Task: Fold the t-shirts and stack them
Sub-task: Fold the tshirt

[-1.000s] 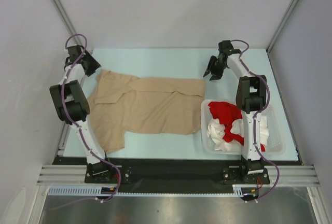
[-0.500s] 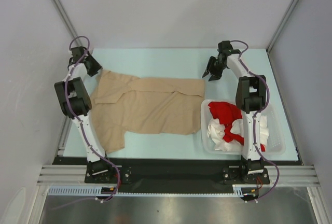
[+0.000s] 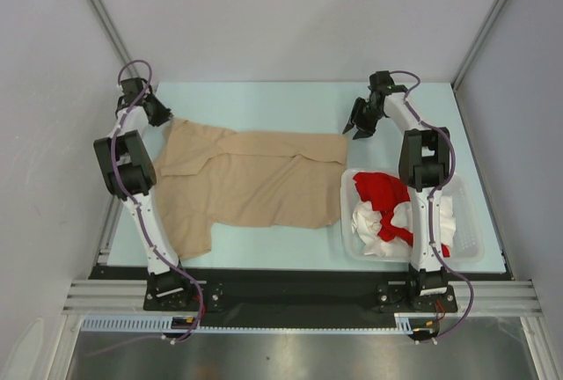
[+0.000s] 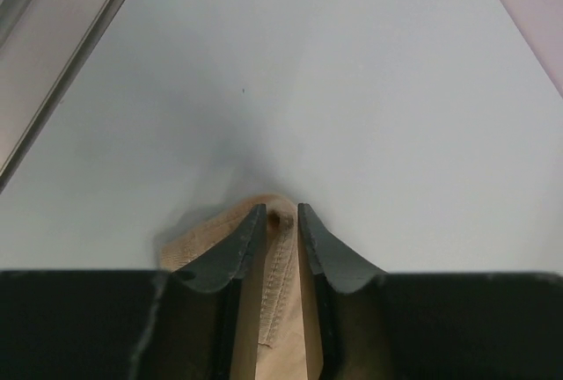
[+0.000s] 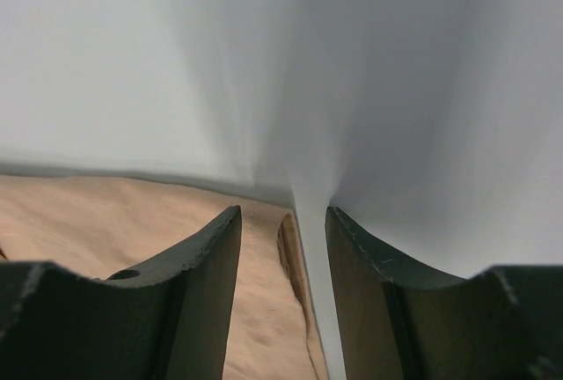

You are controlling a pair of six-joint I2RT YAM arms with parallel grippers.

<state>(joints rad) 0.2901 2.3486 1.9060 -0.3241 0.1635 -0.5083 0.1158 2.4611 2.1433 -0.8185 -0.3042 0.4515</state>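
A beige t-shirt point(image 3: 255, 178) lies spread on the table, one sleeve pointing toward the near edge. At its far left corner my left gripper point(image 3: 164, 119) has its jaws drawn close on a bunched fold of the stitched hem point(image 4: 280, 261). My right gripper point(image 3: 356, 130) hovers low over the far right corner. In the right wrist view its jaws stand open astride the shirt's edge point(image 5: 295, 266), the left finger point(image 5: 207, 292) over cloth and the right finger point(image 5: 369, 301) over bare table. A red t-shirt point(image 3: 383, 189) and a white t-shirt point(image 3: 374, 222) lie crumpled in the basket.
A white lattice basket point(image 3: 472, 226) stands at the near right, beside the right arm's base. Grey walls and metal frame posts close in the table on the left, right and far sides. A metal rail point(image 4: 53, 63) runs close to the left gripper.
The left gripper slid a little toward the far left corner of the shirt and its jaws narrowed onto the hem. The right gripper dipped slightly toward the shirt's far right corner.
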